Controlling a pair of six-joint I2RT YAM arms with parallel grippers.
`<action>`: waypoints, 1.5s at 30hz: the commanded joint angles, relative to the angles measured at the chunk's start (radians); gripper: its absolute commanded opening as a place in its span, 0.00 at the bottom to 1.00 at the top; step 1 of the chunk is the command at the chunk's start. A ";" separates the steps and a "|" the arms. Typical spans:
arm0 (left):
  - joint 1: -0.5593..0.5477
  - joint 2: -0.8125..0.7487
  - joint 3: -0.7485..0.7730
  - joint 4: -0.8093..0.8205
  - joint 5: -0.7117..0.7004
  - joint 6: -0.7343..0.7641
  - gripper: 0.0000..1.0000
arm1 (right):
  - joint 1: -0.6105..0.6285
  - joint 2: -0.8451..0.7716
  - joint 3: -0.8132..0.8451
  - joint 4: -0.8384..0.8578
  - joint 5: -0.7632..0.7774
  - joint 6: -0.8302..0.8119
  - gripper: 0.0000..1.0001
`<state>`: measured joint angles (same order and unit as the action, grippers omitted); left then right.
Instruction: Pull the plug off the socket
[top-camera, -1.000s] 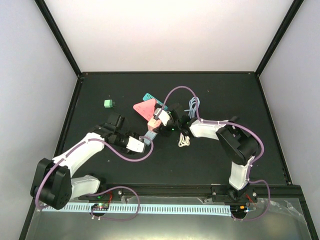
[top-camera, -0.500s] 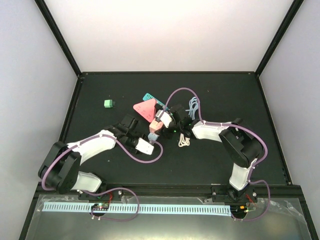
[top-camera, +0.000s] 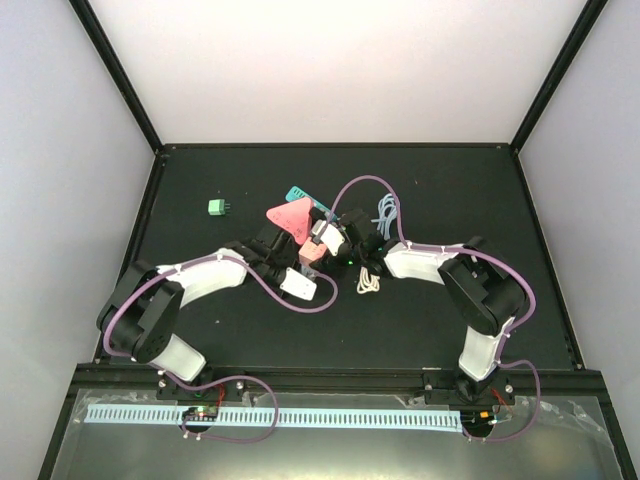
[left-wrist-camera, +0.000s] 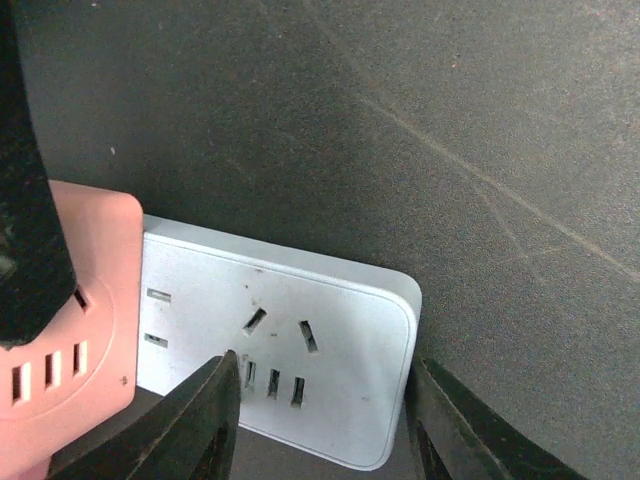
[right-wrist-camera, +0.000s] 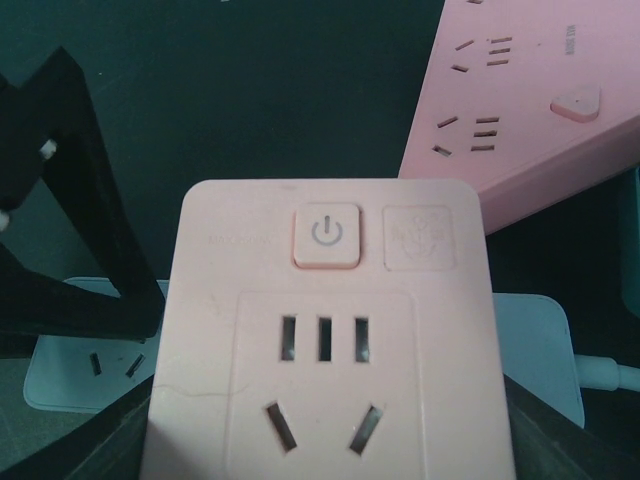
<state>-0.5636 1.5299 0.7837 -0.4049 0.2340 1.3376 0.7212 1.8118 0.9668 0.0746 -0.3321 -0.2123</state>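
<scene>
A pink plug adapter (right-wrist-camera: 325, 340) sits plugged into a white power strip (left-wrist-camera: 290, 350) lying on the black table. My right gripper (right-wrist-camera: 325, 445) is shut on the adapter, with a finger on either side; in the top view it (top-camera: 318, 245) is at the table's middle. My left gripper (left-wrist-camera: 322, 368) is open and low over the strip's free end. One finger (left-wrist-camera: 195, 420) is above the strip's face and the other (left-wrist-camera: 455, 430) is just past its end. The adapter (left-wrist-camera: 70, 300) shows at the left of the left wrist view. In the top view the strip is mostly hidden under both grippers (top-camera: 297, 272).
A red-pink triangular power strip (top-camera: 290, 215) lies just behind the grippers and also shows in the right wrist view (right-wrist-camera: 540, 100). A teal item (top-camera: 298, 192), a green block (top-camera: 218, 207), a pale blue cable coil (top-camera: 387, 210) and a cream cord bundle (top-camera: 368, 283) lie nearby.
My left arm has swung right and its gripper has come over the white strip's end, beside the adapter. My right gripper has kept its hold and barely moved.
</scene>
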 joint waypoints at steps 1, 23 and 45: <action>-0.022 0.034 0.020 0.001 -0.071 0.044 0.45 | 0.003 0.021 -0.049 -0.205 -0.051 0.008 0.01; -0.050 0.154 0.071 -0.110 -0.158 0.006 0.34 | 0.004 -0.079 -0.039 -0.191 -0.084 -0.003 0.01; -0.066 0.192 0.105 -0.146 -0.172 0.000 0.34 | 0.004 -0.162 -0.151 0.006 -0.145 0.057 0.01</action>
<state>-0.6449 1.6257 0.9154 -0.5270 0.1581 1.3846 0.7071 1.7176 0.8444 0.1383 -0.2932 -0.1707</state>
